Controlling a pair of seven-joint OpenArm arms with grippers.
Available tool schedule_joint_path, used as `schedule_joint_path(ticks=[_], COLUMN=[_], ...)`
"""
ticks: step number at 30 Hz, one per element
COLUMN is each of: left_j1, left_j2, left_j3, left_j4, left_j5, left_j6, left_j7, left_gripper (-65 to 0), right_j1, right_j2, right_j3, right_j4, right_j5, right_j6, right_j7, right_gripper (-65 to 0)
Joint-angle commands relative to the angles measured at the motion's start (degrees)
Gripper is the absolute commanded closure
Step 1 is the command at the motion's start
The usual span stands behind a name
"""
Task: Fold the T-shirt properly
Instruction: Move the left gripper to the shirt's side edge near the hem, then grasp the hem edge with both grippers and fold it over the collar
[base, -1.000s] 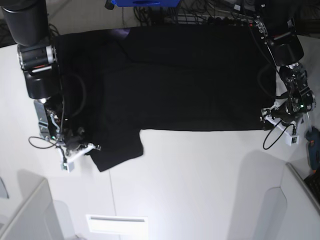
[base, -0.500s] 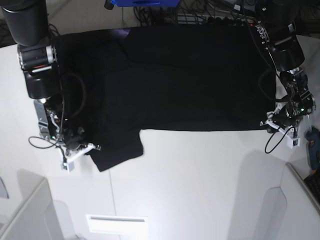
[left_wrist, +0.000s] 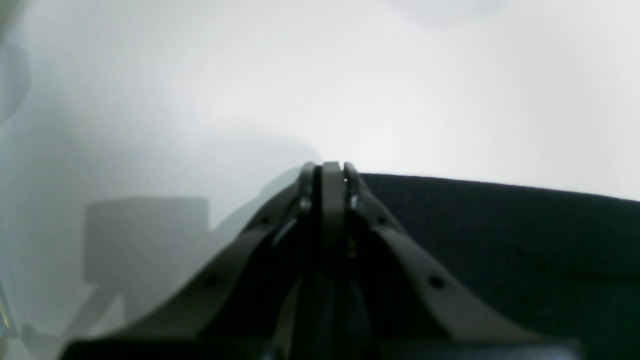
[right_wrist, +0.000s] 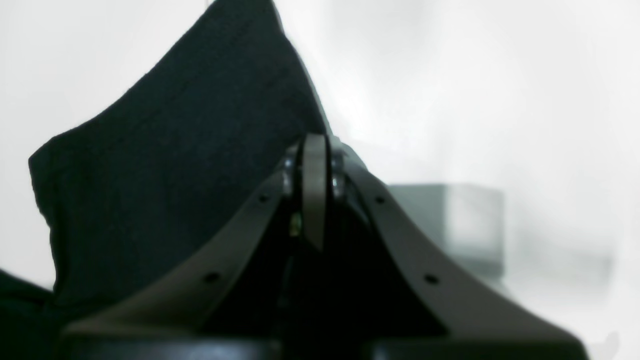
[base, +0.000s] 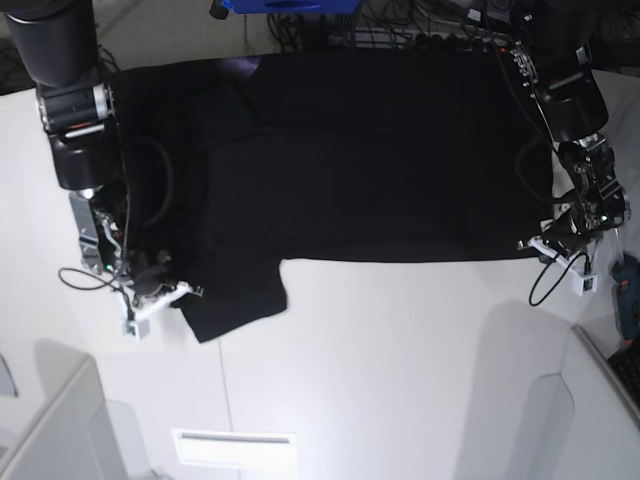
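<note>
The black T-shirt (base: 380, 160) lies spread flat, plain side up, across the far half of the white table (base: 400, 350). One short sleeve (base: 235, 300) sticks out toward the front left. My left gripper (base: 527, 244) sits at the shirt's near right hem corner. In the left wrist view its fingers (left_wrist: 330, 167) are pressed together right where the cloth (left_wrist: 500, 240) edge ends. My right gripper (base: 192, 292) is shut at the left edge of that sleeve. In the right wrist view the sleeve cloth (right_wrist: 175, 175) rises just behind the closed gripper (right_wrist: 315, 140).
Cables and a blue object (base: 290, 5) lie behind the table's far edge. A bluish tool (base: 628, 290) rests at the right edge. Grey panels stand at the front left (base: 50, 420) and front right (base: 600, 400). A white label (base: 235, 448) lies near the front.
My left gripper's jaws have closed at the hem corner and its wrist has drawn slightly inward. The right arm and the shirt have hardly moved.
</note>
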Motion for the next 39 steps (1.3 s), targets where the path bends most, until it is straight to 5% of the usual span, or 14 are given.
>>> schedule_joint_path(ticks=[1,8,16,26,39], left_j1=[-0.1,4.3,7.7,11.7,16.2], left_j2=[-1.0,-0.8,-0.8,-0.5,1.0], left_j3=[-0.1,-0.1,-0.4,-0.7,-0.9], left_j4=[1.5,11.9,16.4,25.0,39.2], left_j5=[0.5,0.4,0.4,0.4,0.4], left_j6=[-0.4,-0.4,-0.5,-0.5,-0.5], left_j7=[1.1,1.1,1.2,1.2,7.2], left_gripper=[0.0,0.0,0.0,0.0,0.0], right_j1=[0.4,-2.4,-7.2,-12.9,-22.0], right_j2=[0.6,0.6,0.6,0.6,0.4], right_j3=[0.2,0.8,10.7,15.3,23.2], right_j4=[2.7,9.7,16.6,26.9,41.2], right_j5=[0.2,0.1,0.0,0.0,0.0], right_j6=[0.0,-0.1,-0.1,-0.1,-0.1], right_j7=[0.1,-0.3,-2.6,-5.3,-9.5], right_gripper=[0.0,0.0,0.0,0.0,0.0])
